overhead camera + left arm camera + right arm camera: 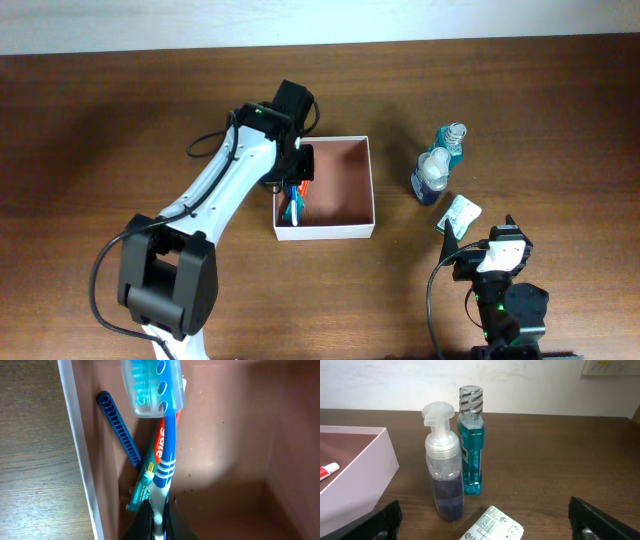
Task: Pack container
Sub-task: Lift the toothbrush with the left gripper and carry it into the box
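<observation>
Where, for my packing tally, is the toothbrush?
Left wrist view: the toothbrush is inside the container by its left wall, gripped by the left end effector, across the toothpaste, beside the blue comb.

teal bottle cap: LISTERINE | toothpaste tube: partial "gate"

one white square cardboard box, one blue plastic toothbrush, one teal-and-red toothpaste tube, one blue comb, two clear plastic bottles and one white packet are counted.
</observation>
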Robot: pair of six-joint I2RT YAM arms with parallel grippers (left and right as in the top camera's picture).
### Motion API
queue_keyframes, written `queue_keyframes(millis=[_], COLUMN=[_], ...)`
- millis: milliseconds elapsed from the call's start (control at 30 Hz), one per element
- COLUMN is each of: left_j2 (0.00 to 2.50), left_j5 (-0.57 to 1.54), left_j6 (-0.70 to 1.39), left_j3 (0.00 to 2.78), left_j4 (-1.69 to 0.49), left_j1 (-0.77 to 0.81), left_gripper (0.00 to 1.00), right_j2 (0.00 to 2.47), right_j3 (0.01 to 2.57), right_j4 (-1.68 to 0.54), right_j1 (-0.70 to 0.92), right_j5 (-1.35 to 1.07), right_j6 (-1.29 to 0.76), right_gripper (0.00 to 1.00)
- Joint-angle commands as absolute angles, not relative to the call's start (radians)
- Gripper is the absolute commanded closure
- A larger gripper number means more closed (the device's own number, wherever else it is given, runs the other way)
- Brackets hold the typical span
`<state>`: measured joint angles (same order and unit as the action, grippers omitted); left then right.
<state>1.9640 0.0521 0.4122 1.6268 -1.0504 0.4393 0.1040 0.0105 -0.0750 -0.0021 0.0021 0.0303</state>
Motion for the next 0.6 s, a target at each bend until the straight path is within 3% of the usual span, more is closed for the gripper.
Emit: queue_keyframes(millis=[0, 567], left_j2=[1.969, 1.969], left_j5=[0.023, -0.058], left_j6=[0.443, 0.470], left_j3=[1.618, 1.617], left_j4=[-1.034, -1.034], left_j1=[0.446, 0.495], left_gripper=[0.96, 0.96], right_j2=[0.104, 0.104], right_j3=[0.006, 0.006], right_j4=[-0.082, -0.082], right_j1=[-0.001, -0.001], right_j5=[0.011, 0.011], right_j6=[0.030, 0.030], right_gripper=[0.02, 0.02])
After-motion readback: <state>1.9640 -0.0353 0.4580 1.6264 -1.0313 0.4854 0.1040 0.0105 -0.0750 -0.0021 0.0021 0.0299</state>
